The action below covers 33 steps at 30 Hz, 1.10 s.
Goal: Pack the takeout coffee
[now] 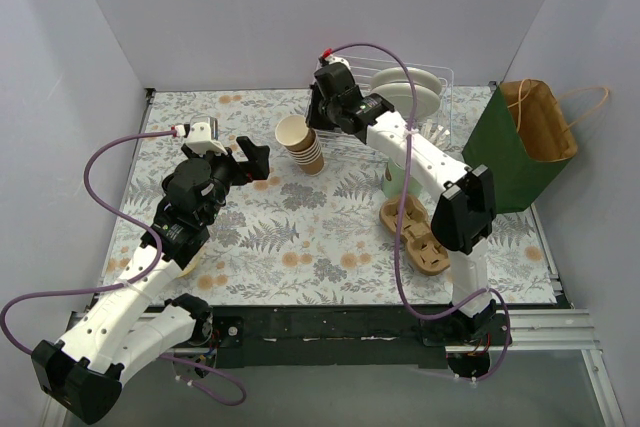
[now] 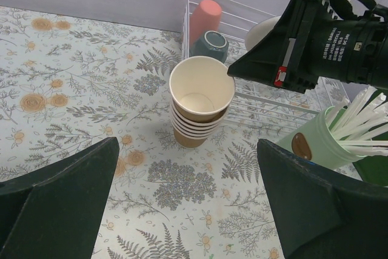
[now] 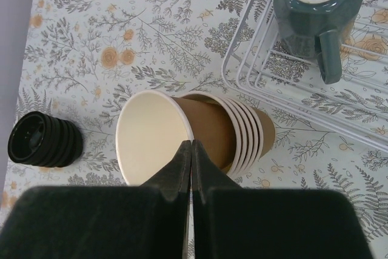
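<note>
left hand (image 1: 250,160): wide open, empty, level, facing the cup stack (image 2: 200,104), likely to steady it
lids (image 3: 42,141): black pile well away from the cups
top cup (image 3: 151,134): rim pinched, probably to peel it off
right hand (image 3: 191,150): closed on that rim, wrist tipped down
lidded cup: none in view
bag (image 1: 525,142): open, far right

Tablecloth (image 1: 300,237) white, grey ferns, orange blossoms; cup stack (image 2: 197,133) tan, cream inside; lid stack (image 3: 43,142) black; mug (image 3: 318,4) dark teal; tumbler (image 2: 206,19) pink; rack (image 2: 254,98) white; bag (image 1: 505,152) green, tan inside
</note>
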Motion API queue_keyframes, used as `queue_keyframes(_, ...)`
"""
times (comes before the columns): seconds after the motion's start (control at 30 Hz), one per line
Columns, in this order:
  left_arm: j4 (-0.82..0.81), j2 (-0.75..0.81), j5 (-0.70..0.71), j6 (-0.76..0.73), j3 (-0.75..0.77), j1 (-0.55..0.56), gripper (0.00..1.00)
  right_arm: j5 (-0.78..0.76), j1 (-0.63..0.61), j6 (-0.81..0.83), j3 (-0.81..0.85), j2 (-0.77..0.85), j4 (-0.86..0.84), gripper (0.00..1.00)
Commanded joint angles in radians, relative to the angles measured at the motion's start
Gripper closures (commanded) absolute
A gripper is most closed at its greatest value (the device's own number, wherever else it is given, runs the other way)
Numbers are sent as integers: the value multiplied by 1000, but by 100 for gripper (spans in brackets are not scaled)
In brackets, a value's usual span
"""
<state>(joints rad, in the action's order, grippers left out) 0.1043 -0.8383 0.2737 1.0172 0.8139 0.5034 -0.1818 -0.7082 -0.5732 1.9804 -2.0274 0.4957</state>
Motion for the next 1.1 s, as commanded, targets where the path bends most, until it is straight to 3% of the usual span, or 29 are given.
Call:
queue_keyframes(0.0,-5,19,15,-14,16,1,2,8,6,-20,5,65,-46,99)
queue_keyframes(0.7,0,53,90,-11,8,0,2,134,16,-62,15,202,-49,99)
queue_keyframes(0.93,-6,82,171,-12,-2,0,2,232,13,-82,-153,343,-111,99)
queue_keyframes(1.07,-3,94,223,-11,-4,0,2,318,3,-106,-398,491,-195,99)
